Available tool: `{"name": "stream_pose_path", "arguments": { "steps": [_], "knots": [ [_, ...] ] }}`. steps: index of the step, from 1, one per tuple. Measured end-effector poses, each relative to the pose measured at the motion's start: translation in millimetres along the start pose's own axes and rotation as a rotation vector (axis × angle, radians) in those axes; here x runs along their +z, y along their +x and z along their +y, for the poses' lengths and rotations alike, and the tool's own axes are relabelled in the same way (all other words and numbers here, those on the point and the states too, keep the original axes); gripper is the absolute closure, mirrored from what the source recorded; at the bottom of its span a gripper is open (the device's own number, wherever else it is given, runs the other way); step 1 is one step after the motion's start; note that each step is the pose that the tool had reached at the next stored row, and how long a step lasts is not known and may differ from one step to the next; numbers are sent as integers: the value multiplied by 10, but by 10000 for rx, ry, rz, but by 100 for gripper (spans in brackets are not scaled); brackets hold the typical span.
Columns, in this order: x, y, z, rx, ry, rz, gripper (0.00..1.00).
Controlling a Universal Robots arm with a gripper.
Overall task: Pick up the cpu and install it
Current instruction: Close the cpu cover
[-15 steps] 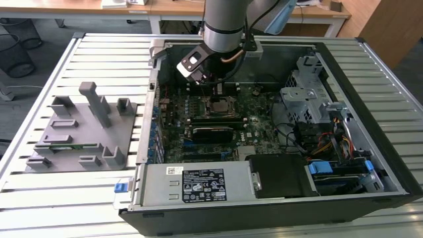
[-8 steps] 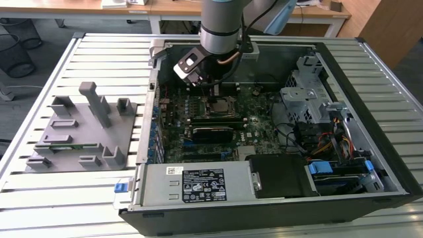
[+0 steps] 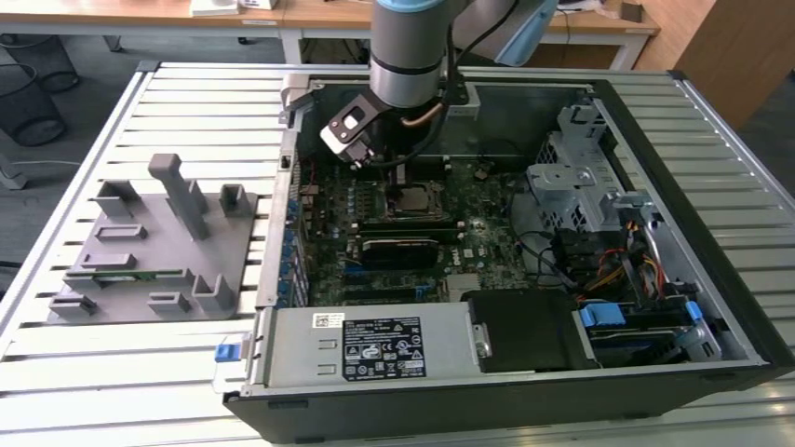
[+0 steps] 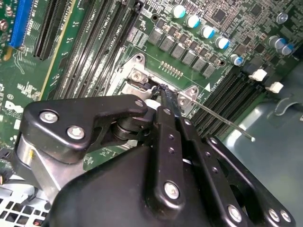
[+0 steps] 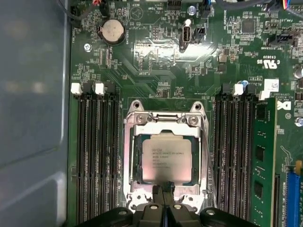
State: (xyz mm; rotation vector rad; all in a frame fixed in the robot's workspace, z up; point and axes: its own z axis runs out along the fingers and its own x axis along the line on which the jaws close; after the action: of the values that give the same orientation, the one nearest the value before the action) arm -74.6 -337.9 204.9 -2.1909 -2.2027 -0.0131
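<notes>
The cpu (image 5: 166,158), a small square chip with a pale silvery top, lies flat inside the metal socket frame (image 5: 129,156) on the green motherboard (image 3: 478,209). In the exterior view the cpu (image 3: 410,198) sits mid-board inside the open computer case. My gripper (image 5: 164,190) hangs just above the socket's edge, its two black fingers pressed together and shut, with nothing between them. In the second wrist view the gripper (image 4: 162,91) points down at the socket corner, and its own body hides the chip. In the exterior view the gripper (image 3: 397,179) is at the cpu's left edge.
Black memory slots (image 5: 97,156) flank the socket, and a green memory stick (image 5: 263,156) stands in one. A thin socket lever (image 4: 222,120) sticks out sideways. A drive cage (image 3: 578,186) and cables (image 3: 609,265) are on the exterior view's right. A grey fixture (image 3: 149,242) lies outside the case.
</notes>
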Motion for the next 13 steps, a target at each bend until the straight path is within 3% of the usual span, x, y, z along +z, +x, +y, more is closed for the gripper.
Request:
{"name": "stream_pose_path", "arguments": {
  "steps": [13],
  "knots": [
    [75,-2,-22,0,-1,-2,89]
  ]
}}
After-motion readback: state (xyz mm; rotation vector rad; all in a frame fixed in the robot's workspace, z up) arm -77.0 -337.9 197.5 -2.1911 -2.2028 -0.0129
